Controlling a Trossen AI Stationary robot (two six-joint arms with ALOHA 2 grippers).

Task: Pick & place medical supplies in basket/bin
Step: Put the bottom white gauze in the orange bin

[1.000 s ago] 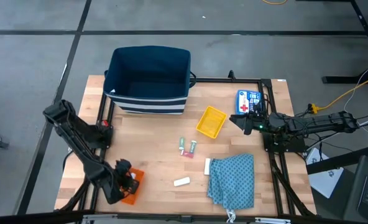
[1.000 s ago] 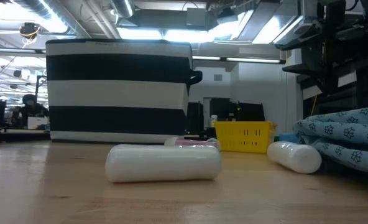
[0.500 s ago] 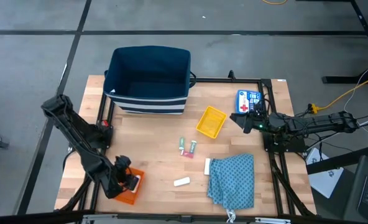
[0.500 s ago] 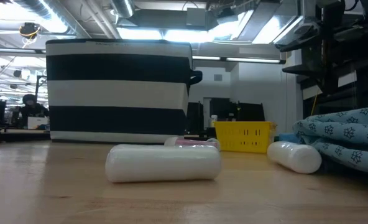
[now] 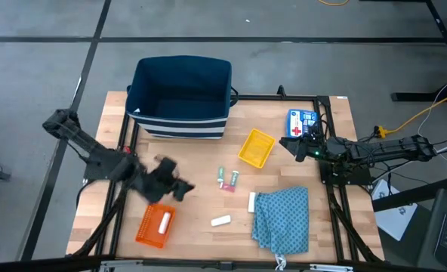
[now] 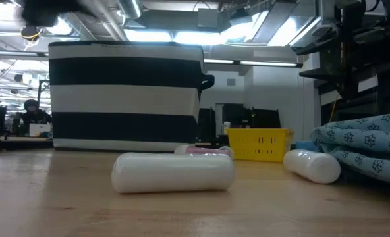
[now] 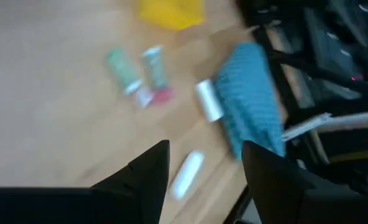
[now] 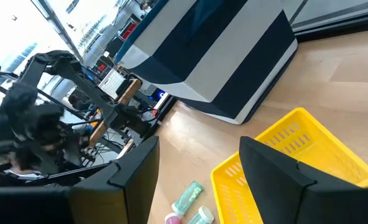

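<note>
The small white roll [image 5: 220, 221] lying near the front edge of the wooden table [image 5: 193, 162] looks light and a bit squishy, so I'd pinch it across its short width, mid-length. It'll probably roll if nudged from the side. A second white roll [image 5: 251, 201] touches the teal-blue patterned cloth [image 5: 282, 217], which is floppy, so best grabbed at a bunched fold. The tiny green and pink tubes [image 5: 228, 179] sit mid-table, close together, so fingers need to come in narrow. One more roll already lies in the orange tray [image 5: 155, 225].

The left gripper [image 5: 168, 180] hangs over the table left of the tubes, fingers parted, nothing held. The right gripper [image 5: 299, 147] waits by the blue first-aid packet [image 5: 301, 124], spread and empty. There's plenty of bare wood toward the navy striped basket [image 5: 181, 98]; the yellow tray [image 5: 256, 147] is the only obstacle.
</note>
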